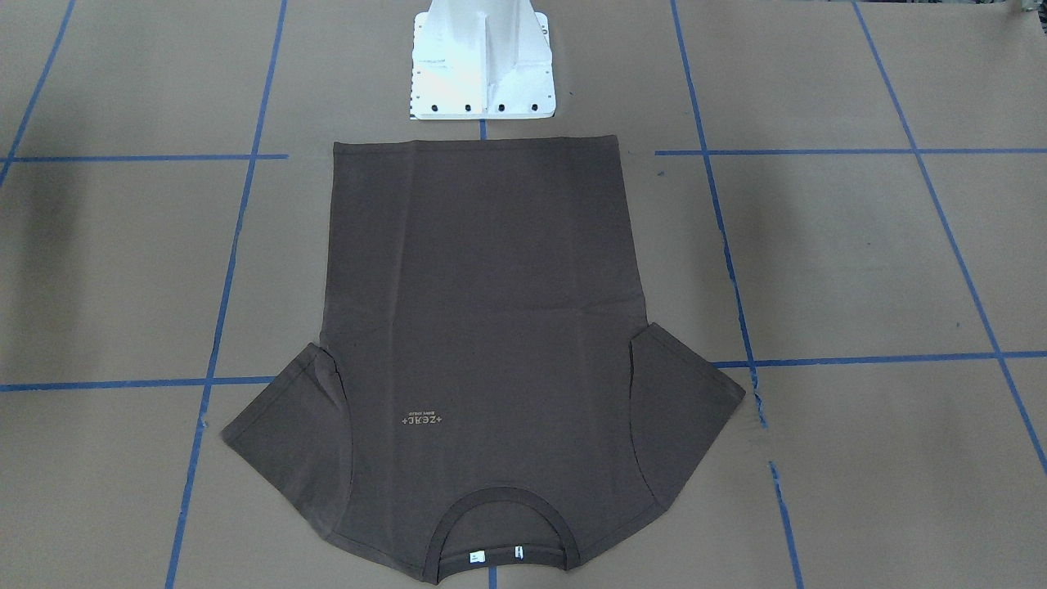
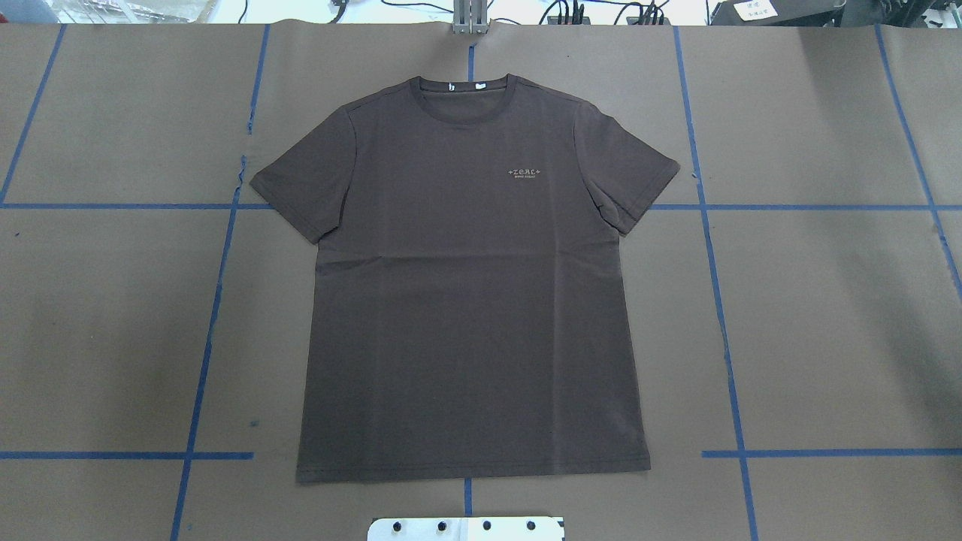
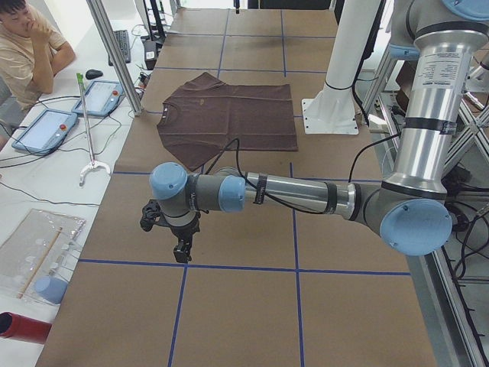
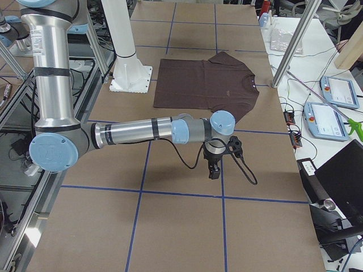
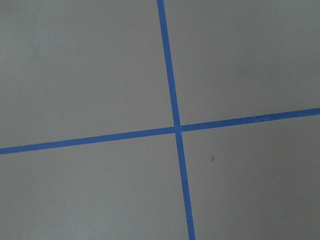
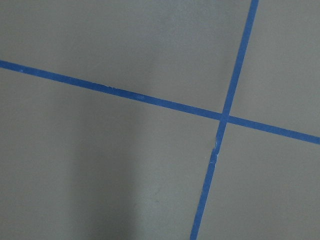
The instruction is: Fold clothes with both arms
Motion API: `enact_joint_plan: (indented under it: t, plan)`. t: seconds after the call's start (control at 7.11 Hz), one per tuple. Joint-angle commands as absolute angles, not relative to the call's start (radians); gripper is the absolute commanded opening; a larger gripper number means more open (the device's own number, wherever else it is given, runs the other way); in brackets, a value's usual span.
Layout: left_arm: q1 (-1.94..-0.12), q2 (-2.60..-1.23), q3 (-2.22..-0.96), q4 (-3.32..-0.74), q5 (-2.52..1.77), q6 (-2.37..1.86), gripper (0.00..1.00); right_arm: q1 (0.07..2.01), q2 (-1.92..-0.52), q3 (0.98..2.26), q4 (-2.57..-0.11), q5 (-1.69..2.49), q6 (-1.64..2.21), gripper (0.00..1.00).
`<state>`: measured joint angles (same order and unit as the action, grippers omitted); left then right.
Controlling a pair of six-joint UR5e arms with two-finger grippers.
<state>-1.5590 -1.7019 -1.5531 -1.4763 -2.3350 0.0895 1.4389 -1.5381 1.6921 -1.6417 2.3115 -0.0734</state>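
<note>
T-shirt (image 2: 466, 300), dark brown, short-sleeved: one item, spread flat and face up at the middle of the paper-covered table (image 2: 827, 338), both sleeves out. In the overhead view the collar (image 2: 466, 90) is at 12 o'clock and the hem at 6 o'clock, near the white base block (image 1: 483, 65).

Pale lettering (image 2: 524, 173): at 1 o'clock from the shirt's middle in the overhead view.

White neck tags (image 1: 474, 557): plainest in the front-facing view.

Left arm (image 3: 298, 195): only in the left side view, stretched low over bare table. Left gripper (image 3: 182, 252) points down at about 7 o'clock from the shirt, well apart from it; jaw gap cannot be told.

Right arm (image 4: 136, 131): mainly in the right side view. Right gripper (image 4: 214, 171) points down at about 6 o'clock from the shirt, apparently clear of the cloth; jaw gap cannot be told.

Wrist views: only crossings of blue tape lines (image 5: 177, 129) on the paper.

Seated person (image 3: 27, 46): at 10 o'clock in the left side view.
</note>
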Motion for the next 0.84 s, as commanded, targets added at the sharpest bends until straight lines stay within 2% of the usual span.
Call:
enact_joint_plan:
  t: [0.0,0.7]
  plan:
    - [-1.565,-1.712,-1.565,-1.474,-2.359,0.097,1.0,1.439,-1.54,1.697,-1.643,2.315,-0.072,1.0]
    - [-1.563,-1.726,-1.634,-1.483,-2.315,0.071,1.0,1.436,-1.542,1.706,-1.6,2.399,-0.077,1.0]
